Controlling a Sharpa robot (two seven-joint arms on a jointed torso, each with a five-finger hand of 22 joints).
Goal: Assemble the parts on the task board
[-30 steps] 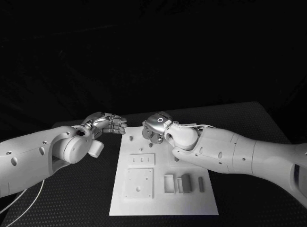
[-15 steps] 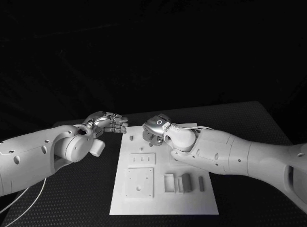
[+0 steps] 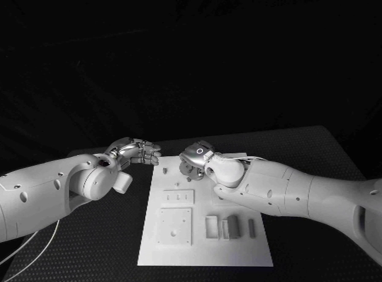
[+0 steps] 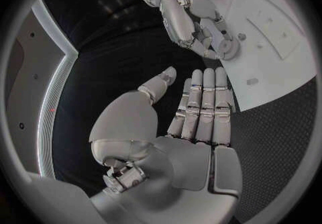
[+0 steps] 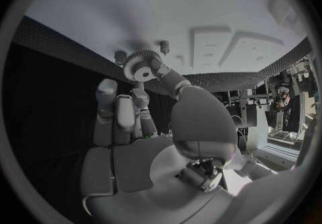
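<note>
In the head view the right hand (image 3: 194, 160) partly hides what it holds, and its fingertips are covered by its own wrist; the right wrist view shows more clearly that it pinches a small gear (image 5: 142, 67) between thumb and fingers, just over the far end of the task board (image 3: 200, 247). Whether the gear touches the board or a peg there, I cannot tell. The left hand (image 3: 137, 153) is beside the board's far left corner, over the black table (image 3: 89, 252); in the left wrist view its fingers (image 4: 201, 106) lie straight and together, the thumb apart, and it holds nothing. Grey parts (image 3: 231, 227) stand in slots near the board's near right side. Compared with one second ago, both hands have hardly moved; the right hand stays over the same far end.
</note>
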